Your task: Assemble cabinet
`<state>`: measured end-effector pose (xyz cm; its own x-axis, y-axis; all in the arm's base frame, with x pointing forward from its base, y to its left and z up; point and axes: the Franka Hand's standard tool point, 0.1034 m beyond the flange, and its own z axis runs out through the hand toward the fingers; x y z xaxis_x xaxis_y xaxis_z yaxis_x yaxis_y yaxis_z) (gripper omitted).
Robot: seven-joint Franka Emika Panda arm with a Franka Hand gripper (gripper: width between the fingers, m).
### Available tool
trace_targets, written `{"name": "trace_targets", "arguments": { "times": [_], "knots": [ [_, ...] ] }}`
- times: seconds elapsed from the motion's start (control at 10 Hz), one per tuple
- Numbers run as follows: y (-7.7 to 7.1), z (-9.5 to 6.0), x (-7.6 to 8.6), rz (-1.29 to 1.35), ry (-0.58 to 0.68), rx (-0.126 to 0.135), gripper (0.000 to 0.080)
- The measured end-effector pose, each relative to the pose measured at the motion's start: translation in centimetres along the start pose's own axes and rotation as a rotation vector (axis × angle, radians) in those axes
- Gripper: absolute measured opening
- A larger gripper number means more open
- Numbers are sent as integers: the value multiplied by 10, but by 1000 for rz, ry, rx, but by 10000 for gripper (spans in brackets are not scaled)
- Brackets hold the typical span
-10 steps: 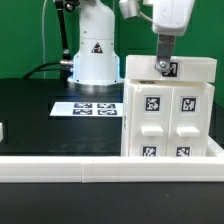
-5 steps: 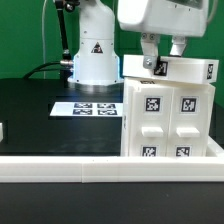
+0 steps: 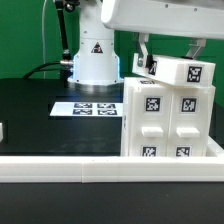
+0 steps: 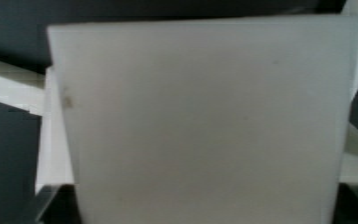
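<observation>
The cabinet (image 3: 165,118) stands upright at the exterior view's right, a white box with two front panels, small knobs and marker tags. My gripper (image 3: 168,58) is above it and shut on the cabinet's white top piece (image 3: 175,72), one finger on each side. The top piece carries tags and sits tilted on or just over the cabinet's top edge; I cannot tell whether it touches. In the wrist view the top piece (image 4: 202,120) fills nearly the whole picture, with dark fingertips (image 4: 43,205) at its sides.
The marker board (image 3: 88,107) lies on the black table to the left of the cabinet. The white robot pedestal (image 3: 93,55) stands behind it. A white rail (image 3: 60,167) runs along the table's front edge. A small white piece (image 3: 2,130) shows at the far left.
My hand has turned about its axis and now stands broadside to the exterior view. The top piece turned with it, shifted toward the exterior view's right and tilted.
</observation>
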<state>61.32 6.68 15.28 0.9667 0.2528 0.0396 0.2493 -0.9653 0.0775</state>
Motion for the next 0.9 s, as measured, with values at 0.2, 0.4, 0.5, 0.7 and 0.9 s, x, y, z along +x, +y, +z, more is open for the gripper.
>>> {"name": "trace_targets", "arguments": {
  "times": [0.2,0.4,0.5,0.7,0.9],
  "knots": [
    [-1,0,0,127,0,3,563],
    [-2,0,0,251,0,6,563],
    [-3,0,0,297,0,10,563],
    [-4,0,0,503,21,27,563],
    [-9,1,-4,707,37,42,563]
  ]
}}
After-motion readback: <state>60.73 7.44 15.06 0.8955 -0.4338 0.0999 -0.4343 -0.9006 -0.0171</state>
